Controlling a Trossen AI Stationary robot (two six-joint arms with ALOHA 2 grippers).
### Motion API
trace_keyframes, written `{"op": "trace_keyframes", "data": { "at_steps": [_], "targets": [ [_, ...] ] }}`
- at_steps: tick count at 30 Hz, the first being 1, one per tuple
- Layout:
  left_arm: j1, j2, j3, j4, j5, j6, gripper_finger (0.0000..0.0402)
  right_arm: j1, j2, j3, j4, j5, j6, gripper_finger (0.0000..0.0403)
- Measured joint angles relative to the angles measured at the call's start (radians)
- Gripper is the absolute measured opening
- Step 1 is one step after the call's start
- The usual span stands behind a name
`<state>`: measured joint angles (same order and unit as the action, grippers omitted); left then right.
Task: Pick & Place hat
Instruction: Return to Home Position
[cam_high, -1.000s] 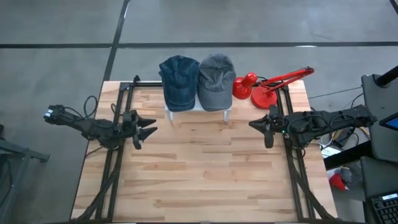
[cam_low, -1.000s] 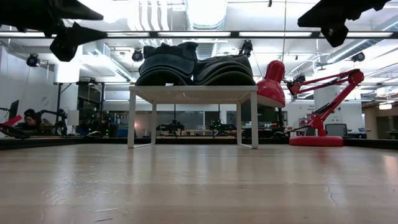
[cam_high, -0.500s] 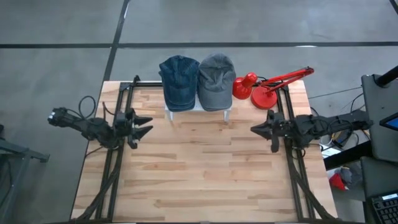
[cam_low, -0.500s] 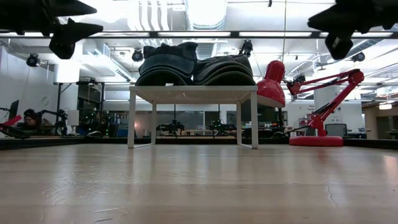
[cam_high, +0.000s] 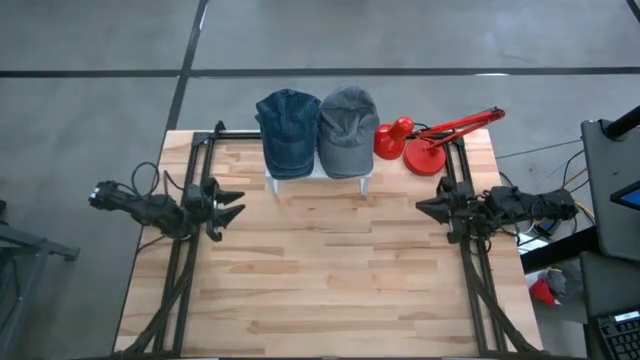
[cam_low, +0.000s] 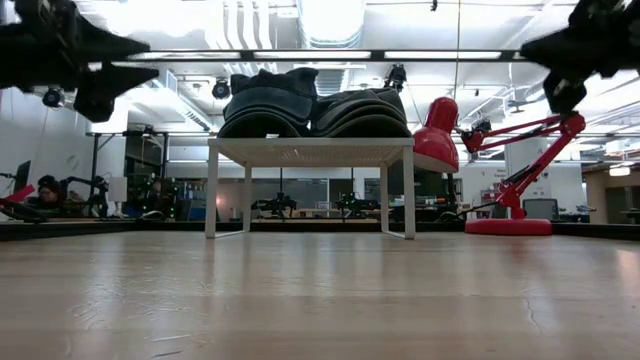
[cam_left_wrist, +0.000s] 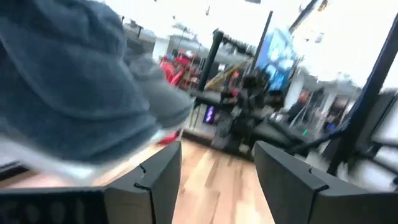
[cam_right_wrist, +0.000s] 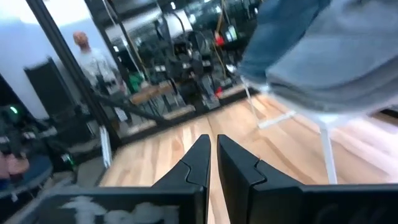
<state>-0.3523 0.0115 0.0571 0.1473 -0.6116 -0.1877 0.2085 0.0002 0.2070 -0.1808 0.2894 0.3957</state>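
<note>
A blue cap (cam_high: 288, 130), grey cap (cam_high: 347, 128), white shelf (cam_low: 310, 151), red lamp (cam_high: 425, 152).

Left hand (cam_high: 232, 204) fingers apart; right hand (cam_high: 424, 208) fingers together; both level, pointing inward.

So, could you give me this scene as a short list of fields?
Caps: two piles, dark blue pile and grey pile, side by side
Support: white shelf at the far edge of the table
Beside it: red lamp
Left gripper: open, empty, at left side
Right gripper: shut, empty, at right side
</note>
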Motion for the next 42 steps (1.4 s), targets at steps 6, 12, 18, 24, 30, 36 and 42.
{"op": "trace_keyframes", "data": {
  "at_steps": [6,12,18,24,30,36,42],
  "targets": [
    [0.002,-0.001,-0.033,-0.039,-0.045,-0.002,0.0204,0.0,0.02,-0.016,-0.05,0.0,0.004,0.0027],
    [0.002,0.001,-0.047,-0.078,-0.072,-0.053,0.0204,0.0,0.021,-0.035,-0.058,0.001,-0.001,0.0027],
    [0.002,0.006,-0.047,-0.08,-0.072,-0.054,0.0204,0.001,0.02,-0.056,-0.075,0.001,-0.003,0.0027],
    [0.002,0.006,-0.047,-0.087,-0.072,-0.054,0.0204,0.001,0.021,-0.1,-0.077,0.0,-0.007,0.0027],
    [0.002,0.006,-0.048,-0.087,-0.071,-0.056,0.0204,0.001,0.026,-0.114,-0.072,-0.002,-0.005,0.0027],
    [0.002,0.006,-0.049,-0.087,-0.071,-0.056,0.0204,0.001,0.027,-0.114,-0.073,-0.002,-0.004,0.0027],
    [0.002,0.006,-0.049,-0.087,-0.071,-0.055,0.0204,0.001,0.028,-0.114,-0.073,-0.002,-0.004,0.0027]
  ]
}}
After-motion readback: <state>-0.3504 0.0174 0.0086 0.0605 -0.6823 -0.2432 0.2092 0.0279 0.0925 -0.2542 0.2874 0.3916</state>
